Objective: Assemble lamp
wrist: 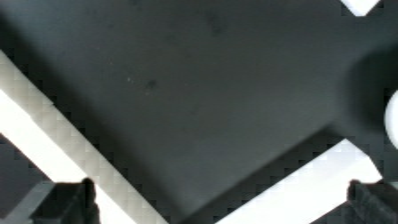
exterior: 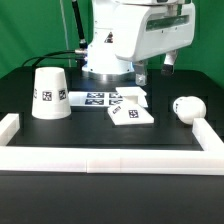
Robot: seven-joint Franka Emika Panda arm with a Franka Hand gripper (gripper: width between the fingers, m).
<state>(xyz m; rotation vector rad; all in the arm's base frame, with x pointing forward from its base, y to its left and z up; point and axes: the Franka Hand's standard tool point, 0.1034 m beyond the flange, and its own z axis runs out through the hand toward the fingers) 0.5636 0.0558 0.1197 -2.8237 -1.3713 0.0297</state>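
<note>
The white border rail (exterior: 100, 165) runs along the near edge of the black table (exterior: 30, 135). Behind it, the lamp's flat square base (exterior: 130, 114) lies flat just beside the marker board (exterior: 92, 98). The bulb (exterior: 186, 107) lies on its side at the exterior view's right. The shade (exterior: 50, 92) stands wide end down at the exterior view's left. At the exterior view's front right, my gripper (wrist: 217, 202) hangs above the table, fingers (wrist: 61, 200) spread wide, gripping nothing.

Exterior view faces the arm (exterior: 125, 40); wrist view looks down close on table (wrist: 196, 100).
</note>
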